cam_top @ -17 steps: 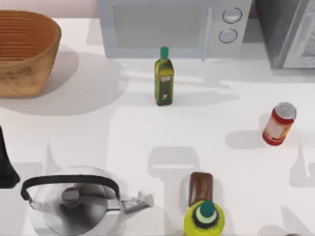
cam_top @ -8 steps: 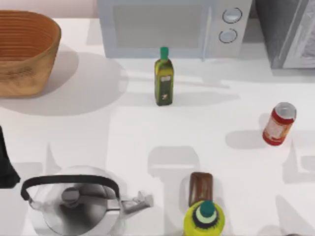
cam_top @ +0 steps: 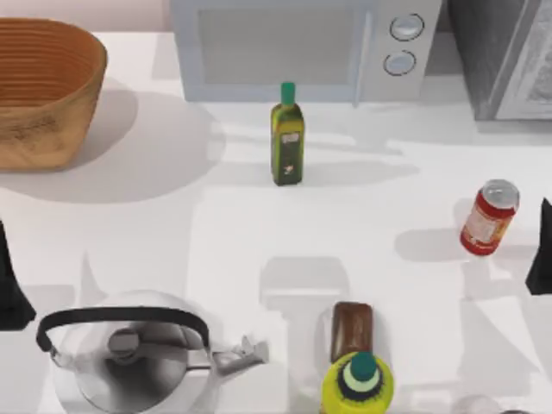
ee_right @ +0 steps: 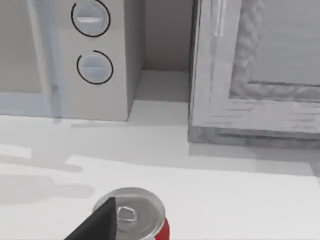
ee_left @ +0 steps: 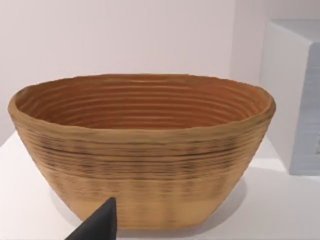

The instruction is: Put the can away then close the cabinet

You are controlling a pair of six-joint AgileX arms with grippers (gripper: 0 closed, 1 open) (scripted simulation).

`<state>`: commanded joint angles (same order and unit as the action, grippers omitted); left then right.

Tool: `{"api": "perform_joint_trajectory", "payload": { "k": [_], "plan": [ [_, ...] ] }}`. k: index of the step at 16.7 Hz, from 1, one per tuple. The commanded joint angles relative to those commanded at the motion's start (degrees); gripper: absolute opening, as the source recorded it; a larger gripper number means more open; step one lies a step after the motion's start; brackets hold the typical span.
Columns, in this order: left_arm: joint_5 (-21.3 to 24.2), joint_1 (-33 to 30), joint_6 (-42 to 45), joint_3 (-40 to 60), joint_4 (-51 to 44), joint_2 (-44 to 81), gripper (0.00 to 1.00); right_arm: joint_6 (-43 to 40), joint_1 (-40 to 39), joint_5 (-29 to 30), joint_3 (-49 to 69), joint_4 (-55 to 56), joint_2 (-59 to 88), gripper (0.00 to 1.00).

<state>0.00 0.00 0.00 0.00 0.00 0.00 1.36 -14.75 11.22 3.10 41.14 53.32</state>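
The can [cam_top: 489,217] stands upright on the table [cam_top: 362,224] near the right edge, with the cabinet [cam_top: 504,56] farther back in the far right corner beside the microwave [cam_top: 302,47]. The right gripper [cam_top: 542,259] is at the right edge, just beside the can and not touching it. The left gripper [cam_top: 10,285] sits at the left edge, near the basket [cam_top: 43,90].

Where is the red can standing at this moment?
In the top view the can stands upright near the table's right edge, in front of the cabinet and below the microwave. The right gripper is just beside it.
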Motion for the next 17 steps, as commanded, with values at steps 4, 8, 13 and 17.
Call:
{"api": "perform_joint_trajectory", "payload": {
  "k": [4, 8, 13, 17],
  "plan": [
    [0.0, 0.0, 0.0, 0.0, 0.0, 0.0, 1.0, 0.7, -4.86, 5.36, 1.7, 16.64, 20.63, 1.0],
    [0.0, 0.0, 0.0, 0.0, 0.0, 0.0, 1.0, 1.84, -9.25, 10.36, 3.42, 32.3, 39.79, 1.0],
    [0.0, 0.0, 0.0, 0.0, 0.0, 0.0, 1.0, 3.95, -13.2, 15.88, 5.48, 48.58, 58.99, 1.0],
    [0.0, 0.0, 0.0, 0.0, 0.0, 0.0, 1.0, 5.56, -14.84, 18.96, 6.63, 56.86, 68.26, 1.0]
  ]
}}
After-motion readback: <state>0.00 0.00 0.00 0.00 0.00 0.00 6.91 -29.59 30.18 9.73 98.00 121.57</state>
